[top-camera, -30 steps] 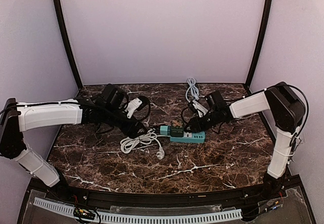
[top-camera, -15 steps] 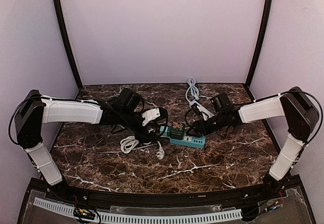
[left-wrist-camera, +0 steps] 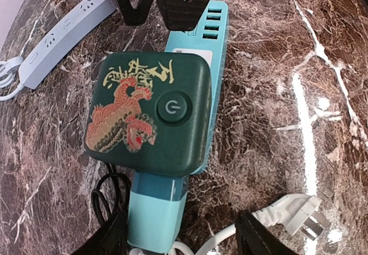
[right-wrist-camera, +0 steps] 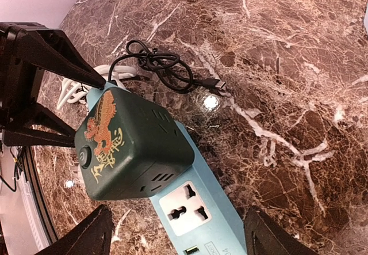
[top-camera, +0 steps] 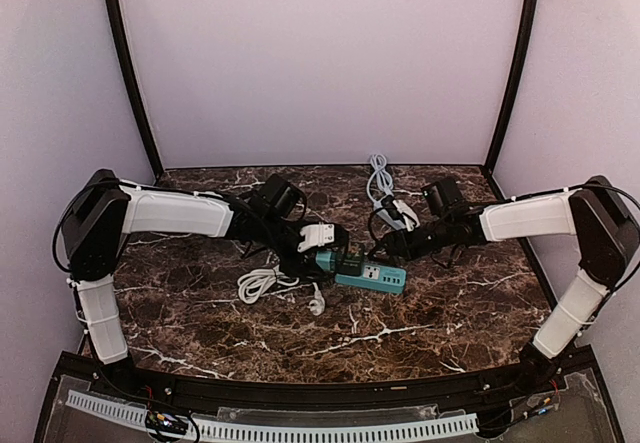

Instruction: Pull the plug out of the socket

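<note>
A dark green cube plug (top-camera: 349, 261) with an orange dragon and a power button sits plugged into a teal power strip (top-camera: 378, 277) at mid table. My left gripper (top-camera: 322, 250) is open at the strip's left end. In the left wrist view (left-wrist-camera: 184, 240) its jaws straddle the strip's end (left-wrist-camera: 155, 214), just short of the plug (left-wrist-camera: 149, 114). My right gripper (top-camera: 396, 246) is open over the strip's right part. In the right wrist view (right-wrist-camera: 178, 238) its jaws stand wide either side of the strip (right-wrist-camera: 201, 209), beside the plug (right-wrist-camera: 129, 145). Neither gripper holds anything.
A coiled white cable (top-camera: 272, 283) with a white plug (left-wrist-camera: 299, 217) lies left of the strip. A pale grey power strip (top-camera: 392, 208) and its cable (top-camera: 378, 175) lie behind. A black USB cable (right-wrist-camera: 161, 65) lies beside the plug.
My left gripper has moved right, from over the white cable to the teal strip's left end. My right gripper has shifted slightly right along the strip. The plug has stayed in its socket.
</note>
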You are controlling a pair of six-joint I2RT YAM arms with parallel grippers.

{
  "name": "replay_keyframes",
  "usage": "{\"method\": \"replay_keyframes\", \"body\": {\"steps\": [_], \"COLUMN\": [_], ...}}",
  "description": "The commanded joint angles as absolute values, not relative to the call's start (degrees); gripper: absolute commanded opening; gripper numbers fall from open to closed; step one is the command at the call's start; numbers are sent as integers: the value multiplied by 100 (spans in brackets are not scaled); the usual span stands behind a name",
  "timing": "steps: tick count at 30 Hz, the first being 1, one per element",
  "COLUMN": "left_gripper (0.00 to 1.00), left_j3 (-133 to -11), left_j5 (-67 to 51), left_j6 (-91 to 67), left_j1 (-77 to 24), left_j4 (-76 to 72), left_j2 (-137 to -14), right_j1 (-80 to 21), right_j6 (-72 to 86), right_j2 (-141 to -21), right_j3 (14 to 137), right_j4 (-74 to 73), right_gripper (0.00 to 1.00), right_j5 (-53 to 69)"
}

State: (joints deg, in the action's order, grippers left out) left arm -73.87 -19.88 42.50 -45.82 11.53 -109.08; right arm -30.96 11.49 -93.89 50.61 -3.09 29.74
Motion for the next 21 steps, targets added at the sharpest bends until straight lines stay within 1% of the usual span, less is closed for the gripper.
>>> {"method": "replay_keyframes", "body": {"steps": [1, 3, 5, 10, 13, 17, 21], "left_gripper": [63, 60, 55, 46, 38, 34, 33], "left_j3": [-7454, -7446, -7430, -7389, -7346, -7259, -7195], "left_j5": [-1946, -1867, -1786, -1710, -1666, -1540, -1413], "left_j6": [4475, 4444, 4390, 4196, 4007, 3642, 3318], "left_j1": [-4664, -4705, -4759, -4881, -4960, -5120, -5302], "left_j4": [1438, 1359, 1320, 1280, 1268, 1241, 1192], "left_j2": [-11032, -11058, -11068, -10996, -10939, -10814, -10800], "right_j1": [-3023, -3023, -3019, -3019, -3023, -3027, -3028], "right_j6": [1211, 1228, 1260, 1314, 1334, 1409, 1551], "right_j2": [-9162, -9143, -9116, -9091, -9059, -9006, -9001], "right_j3": [4974, 4937, 4885, 4800, 4797, 4786, 4766], "right_j4": [-318, -290, -260, -185, -185, -157, -38], "right_gripper": [78, 78, 78, 78, 78, 78, 79], "right_j5": [3141, 3161, 3164, 3194, 3190, 3221, 3350]}}
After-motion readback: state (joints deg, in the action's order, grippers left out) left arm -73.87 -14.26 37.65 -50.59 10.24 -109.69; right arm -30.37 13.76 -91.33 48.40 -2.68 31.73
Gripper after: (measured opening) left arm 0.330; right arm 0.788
